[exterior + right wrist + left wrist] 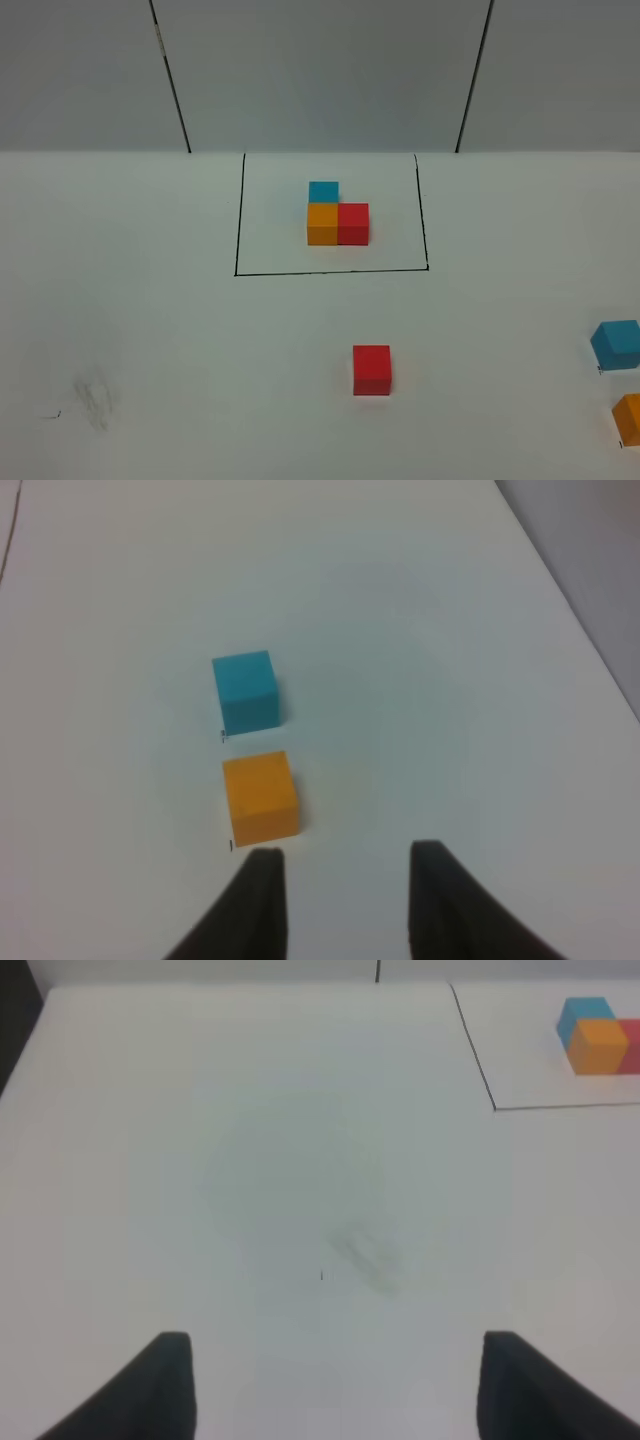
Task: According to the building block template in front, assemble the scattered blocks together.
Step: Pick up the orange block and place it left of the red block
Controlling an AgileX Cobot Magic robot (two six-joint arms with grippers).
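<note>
The left gripper [338, 1340] stood wide open and empty. The right gripper [346, 850] stood narrowly open, also empty. The red block [371, 369] lay at 6 o'clock from the template [337, 222].

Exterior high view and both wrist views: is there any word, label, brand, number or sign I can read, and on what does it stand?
None can be read in any view.
The loose red cube, light blue cube, orange cube and black-outlined cube template carry no lettering.
Tiny dark marks on the white table beside the cubes: too small to read.
</note>
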